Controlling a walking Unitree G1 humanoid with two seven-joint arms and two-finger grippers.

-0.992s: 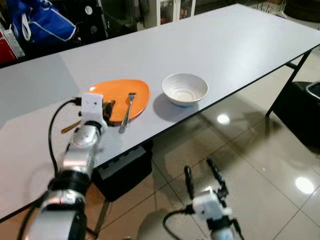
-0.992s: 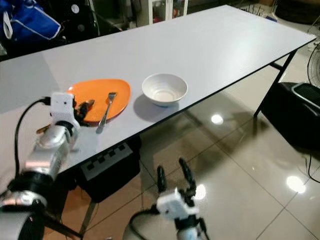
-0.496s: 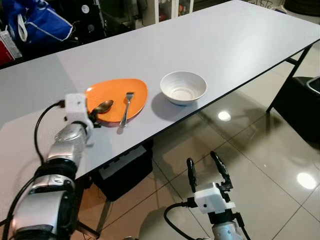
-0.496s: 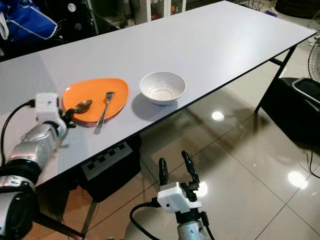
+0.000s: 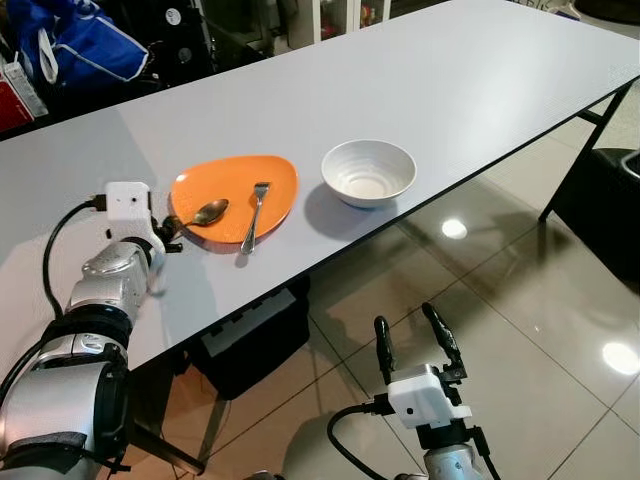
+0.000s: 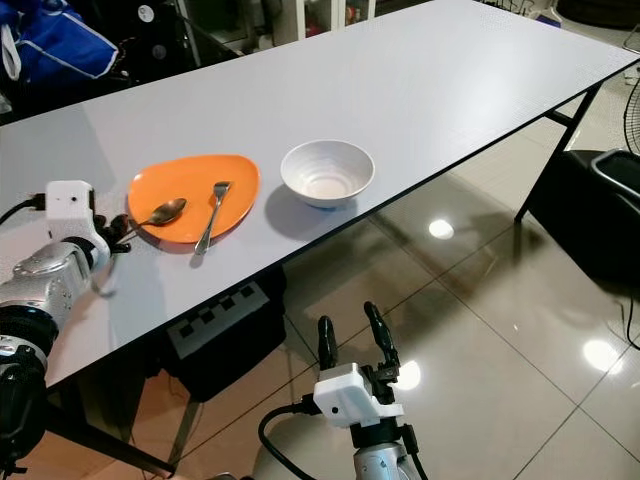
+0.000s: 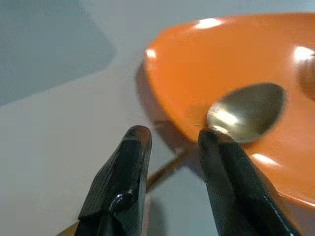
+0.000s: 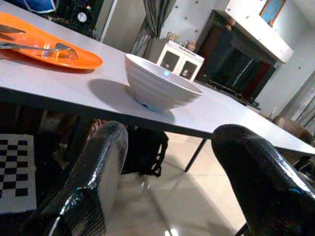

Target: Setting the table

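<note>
Two grippers in view. Nearest, the right gripper (image 5: 411,338), at about table height above the glossy tiled floor (image 5: 520,330) in front of the table edge, fingers spread wide, nothing between them; from its wrist camera, both black fingers (image 8: 93,182) parted, with the table's underside and a checkerboard panel (image 5: 245,322) beyond. Just above and to the left, the left gripper (image 7: 170,140) at the near edge of the long grey table (image 5: 430,70), fingers a narrow gap apart, above the handle of a spoon (image 5: 203,213) without clearly pressing on it; whether touching, cannot tell. Spoon bowl resting on the left part of the orange plate (image 5: 232,176), handle running off the rim toward the gripper, end down on the tabletop. A little farther right, a fork (image 5: 253,213) lying across the same plate, tines up on the orange surface, handle end reaching past the near rim onto the table. Beside the plate to the right, close but apart, a white ribbed bowl (image 5: 368,172), upright, nothing visible inside. Past the far left end of the table, a blue bag (image 5: 75,45) against dark furniture. At the far right, below the table's end, a dark bin (image 5: 610,215) on the floor.
</note>
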